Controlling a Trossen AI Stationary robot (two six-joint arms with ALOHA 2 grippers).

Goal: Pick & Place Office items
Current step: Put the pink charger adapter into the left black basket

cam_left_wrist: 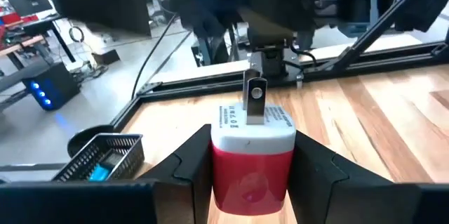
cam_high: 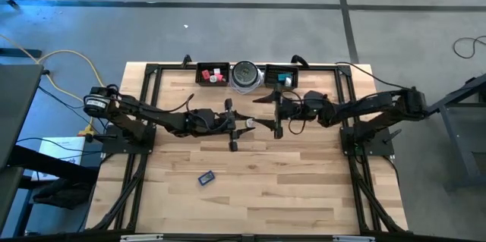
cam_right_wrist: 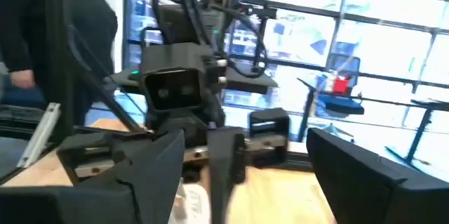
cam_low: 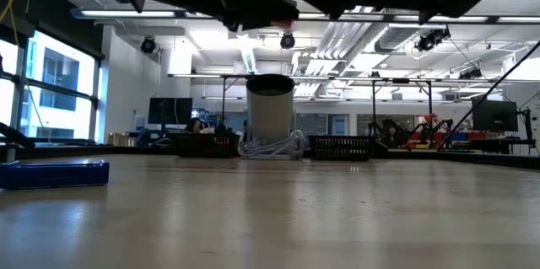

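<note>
A red block with a white end and a metal prong [cam_left_wrist: 252, 155] hangs above the table's middle, with my left gripper [cam_left_wrist: 252, 164] shut on it. In the high view my left gripper [cam_high: 240, 124] comes in from the left. My right gripper [cam_high: 267, 113] faces it from the right, close to the block's white end [cam_high: 249, 123]. In its own wrist view my right gripper [cam_right_wrist: 245, 175] stands open, fingers wide apart, touching nothing. A blue flat piece [cam_high: 206, 177] lies flat on the wood nearer the front. My left gripper pinches the block's red body [cam_left_wrist: 223, 175] between its two fingers, one on each side. The fingers point level toward the table's right side. The block is lifted clear of the table, with its white end and prong pointing away from the gripper.
Two black trays [cam_high: 213, 73] [cam_high: 281, 75] stand at the far edge with a round silver-grey container [cam_high: 245, 76] between them. The left tray holds red and pink pieces and the right one a teal piece [cam_left_wrist: 98, 171]. A person stands beyond the table [cam_right_wrist: 63, 48].
</note>
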